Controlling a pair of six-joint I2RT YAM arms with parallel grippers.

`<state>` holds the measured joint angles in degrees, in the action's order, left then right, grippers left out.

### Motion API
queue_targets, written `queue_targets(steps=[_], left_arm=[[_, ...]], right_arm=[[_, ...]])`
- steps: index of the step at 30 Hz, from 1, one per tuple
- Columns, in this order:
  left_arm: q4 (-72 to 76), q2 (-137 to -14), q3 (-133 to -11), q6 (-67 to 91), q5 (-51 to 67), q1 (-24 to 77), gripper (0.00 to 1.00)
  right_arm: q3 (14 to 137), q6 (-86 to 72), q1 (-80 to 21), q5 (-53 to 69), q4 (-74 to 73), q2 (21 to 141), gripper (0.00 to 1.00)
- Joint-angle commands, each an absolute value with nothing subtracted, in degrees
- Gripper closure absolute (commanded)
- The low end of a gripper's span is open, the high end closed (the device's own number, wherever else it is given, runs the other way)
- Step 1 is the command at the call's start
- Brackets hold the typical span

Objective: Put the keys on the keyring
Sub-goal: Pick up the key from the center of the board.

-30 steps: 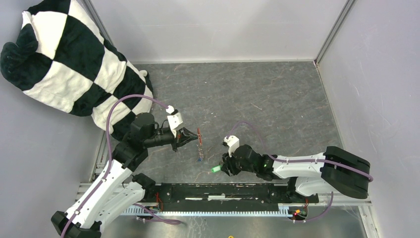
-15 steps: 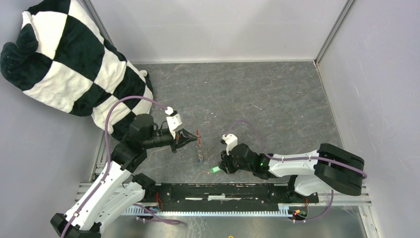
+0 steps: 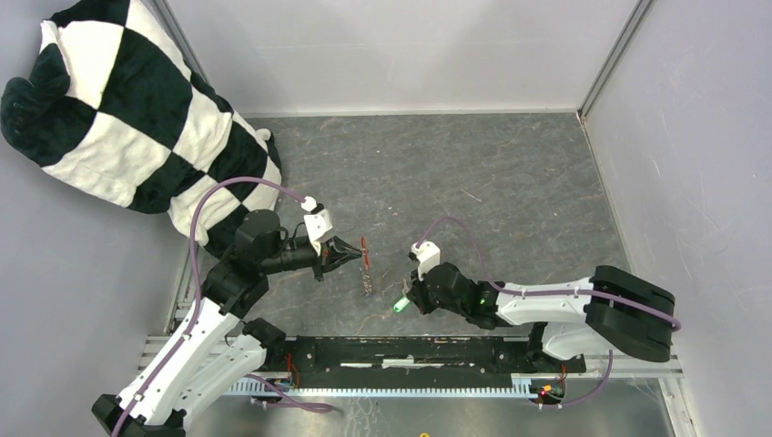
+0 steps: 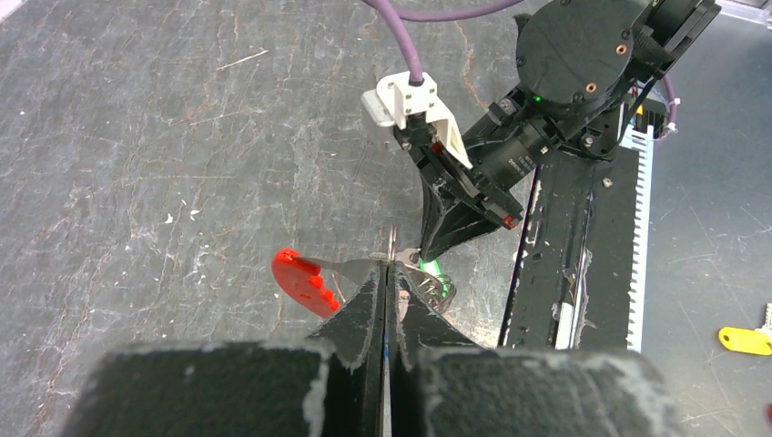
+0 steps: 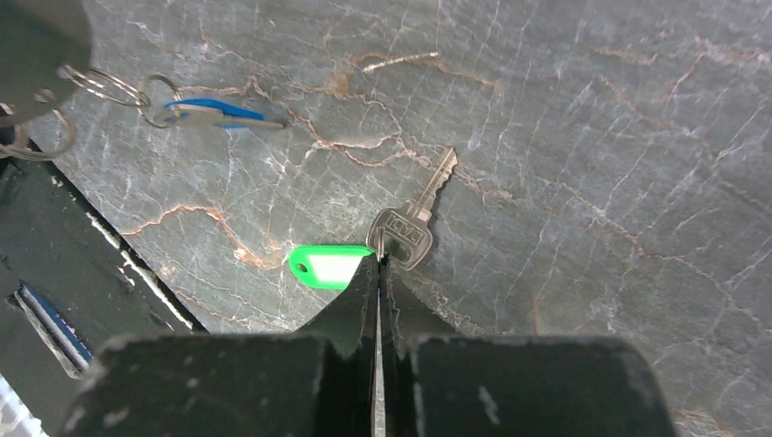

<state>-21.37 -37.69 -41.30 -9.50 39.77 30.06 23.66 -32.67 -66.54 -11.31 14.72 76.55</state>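
Grey slate table [image 3: 510, 182] open beyond, left tool [image 4: 390, 269] clamping keyring [image 4: 305, 282], right tool [image 5: 379, 262] pinching green key [image 5: 405, 235].

Red-tagged keyring [image 4: 305, 281] in left tool [image 4: 390, 269]

Lab robot cell: grey panel walls [image 3: 401, 55], alu rail [image 3: 410, 389].

Two robot arms [image 3: 214, 319] [image 3: 546, 305], silver keys [image 5: 414, 223], four coloured tags [image 5: 332, 267] [image 5: 205, 111] [image 4: 305, 280] [image 4: 745, 340], one chequered cushion [image 3: 118, 109]
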Motion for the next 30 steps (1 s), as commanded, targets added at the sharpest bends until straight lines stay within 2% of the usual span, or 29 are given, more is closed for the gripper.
queue_targets(steps=[1, 11, 18, 22, 30], left_arm=[[-20.81, -36.91, -43.15, -11.34, 41.56, 29.79, 0.98], [-18.66, -37.99, -41.48, -10.62, 42.49, 29.82, 0.98], [-17.17, -39.24, -40.91, -10.68, 43.37, 29.88, 0.98], [-17.05, -39.68, -41.09, -11.2, 43.89, 29.91, 0.98], [-16.38, -40.16, -41.67, -11.06, 43.32, 29.9, 0.98]], right_arm=[[22.98, -28.43, -66.84, -13.48, 17.48, 73.14, 1.0], [24.89, -9.11, -66.79, -9.17, 12.21, 60.95, 1.0], [32.76, -2.88, -66.8, -3.61, 4.18, 54.44, 1.0], [39.01, -1.02, -66.81, -0.12, 1.99, 54.78, 1.0], [55.59, 2.11, -66.81, 2.22, -6.94, 63.13, 1.0]])
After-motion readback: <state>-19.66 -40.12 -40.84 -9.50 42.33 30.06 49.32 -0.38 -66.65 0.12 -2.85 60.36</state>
